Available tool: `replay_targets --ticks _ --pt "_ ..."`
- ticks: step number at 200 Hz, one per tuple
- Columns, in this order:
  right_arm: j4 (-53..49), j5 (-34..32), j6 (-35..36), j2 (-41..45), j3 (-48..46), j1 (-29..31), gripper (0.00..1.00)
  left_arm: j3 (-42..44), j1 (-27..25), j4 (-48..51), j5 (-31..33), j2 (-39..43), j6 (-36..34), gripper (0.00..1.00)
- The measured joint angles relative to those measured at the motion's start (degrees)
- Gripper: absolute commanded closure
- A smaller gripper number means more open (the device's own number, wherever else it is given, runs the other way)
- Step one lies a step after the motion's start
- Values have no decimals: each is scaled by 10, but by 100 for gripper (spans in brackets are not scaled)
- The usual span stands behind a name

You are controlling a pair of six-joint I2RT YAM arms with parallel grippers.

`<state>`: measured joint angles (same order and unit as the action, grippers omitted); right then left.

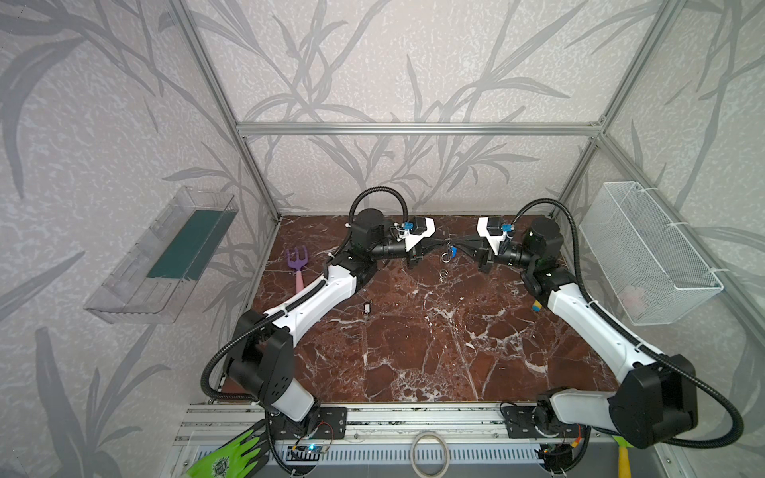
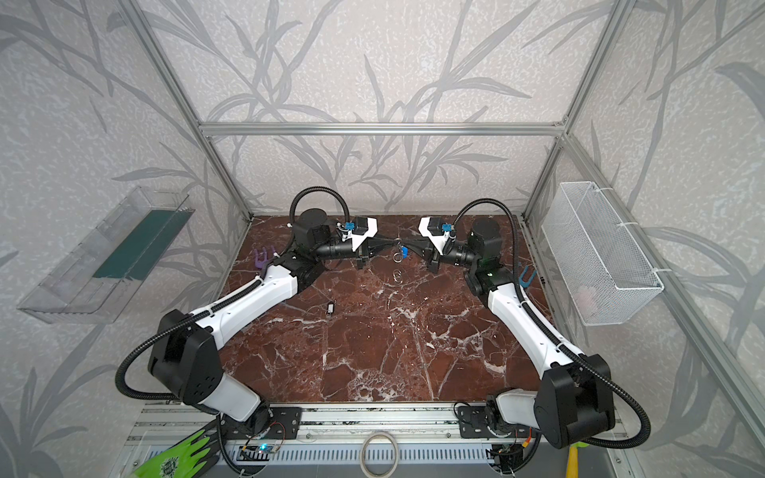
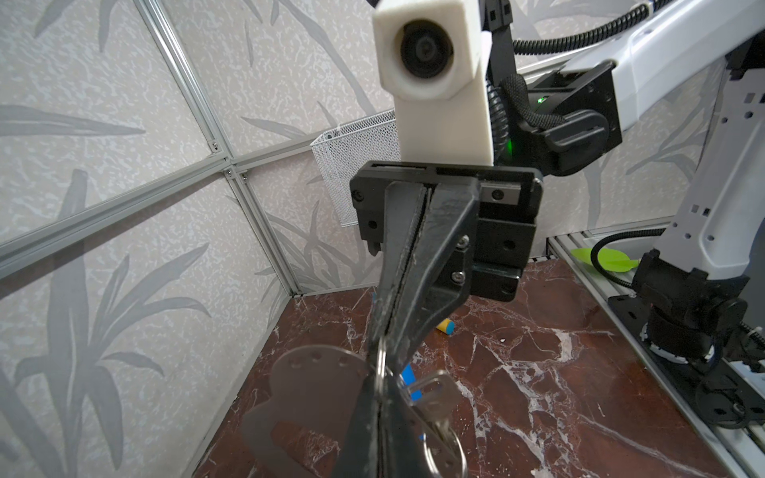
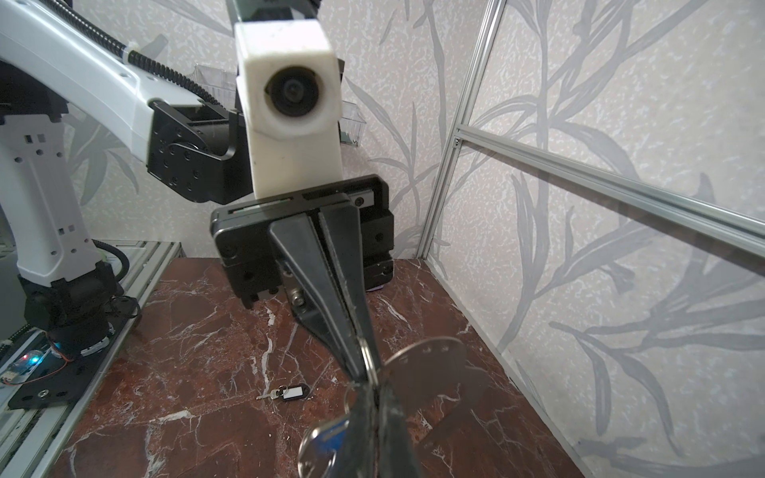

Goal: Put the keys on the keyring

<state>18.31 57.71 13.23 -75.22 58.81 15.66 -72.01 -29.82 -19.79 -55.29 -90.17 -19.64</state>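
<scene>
Black-and-white-tagged key (image 1: 366, 308) flat on marble table (image 1: 414, 351), left of centre, well apart from grippers. Left gripper (image 4: 364, 366) up in mid-air, fingers all but pressed together, pinching metal loop (image 3: 381, 362) at keyring (image 3: 306, 393) edge. Keyring upright between both tips. Blue-tagged key (image 3: 436, 391) dangles just beside. Right gripper (image 3: 383, 345) pinched tight on same loop, tip-to-tip.

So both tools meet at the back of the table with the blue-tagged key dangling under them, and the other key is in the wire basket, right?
Only the last part is wrong. The other key is not in the wire basket: it lies flat on the marble table, near the left arm, as the right wrist view shows. The rest stands.
</scene>
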Motion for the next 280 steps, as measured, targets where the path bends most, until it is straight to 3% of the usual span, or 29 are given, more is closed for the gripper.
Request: replay_targets --ticks 13,28,84,150,280 --pt "-32 -4 9 0 10 0 100 -7 0 24 16 0 -24 69" --pt "-71 -11 20 1 24 1 100 -19 0 56 37 0 -52 65" --pt "-241 -54 78 0 97 6 100 -47 -15 192 131 9 -192 67" --pt "-419 -130 137 -36 184 41 100 -73 -49 285 217 33 -329 68" --pt "-512 -186 154 -69 223 62 100 -114 -64 373 242 34 -396 69"
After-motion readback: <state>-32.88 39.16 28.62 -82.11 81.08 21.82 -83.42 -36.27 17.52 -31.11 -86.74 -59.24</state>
